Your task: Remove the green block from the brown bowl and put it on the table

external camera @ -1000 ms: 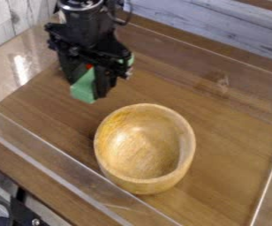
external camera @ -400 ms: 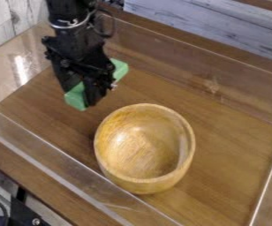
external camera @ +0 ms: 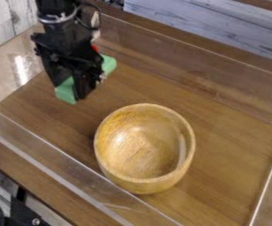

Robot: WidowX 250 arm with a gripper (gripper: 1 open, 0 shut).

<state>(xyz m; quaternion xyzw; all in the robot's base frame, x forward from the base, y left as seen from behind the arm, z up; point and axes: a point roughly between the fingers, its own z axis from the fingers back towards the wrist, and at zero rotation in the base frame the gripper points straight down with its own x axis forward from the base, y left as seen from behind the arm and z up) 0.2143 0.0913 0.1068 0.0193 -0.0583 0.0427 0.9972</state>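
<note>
pincer (external camera: 72, 81) is clamped on the green block (external camera: 70, 90), pointing straight down and holding it off at about 10 o'clock from the brown bowl (external camera: 145, 146). bowl's empty, so looks like it just needs setting on the desk (external camera: 209, 97).

Gripper (external camera: 75, 78): black, pointing down, fingers (external camera: 86, 81) clamped on green block (external camera: 68, 91), above table (external camera: 221, 115). Brown bowl (external camera: 145, 146): upright, empty, apart from gripper.
</note>
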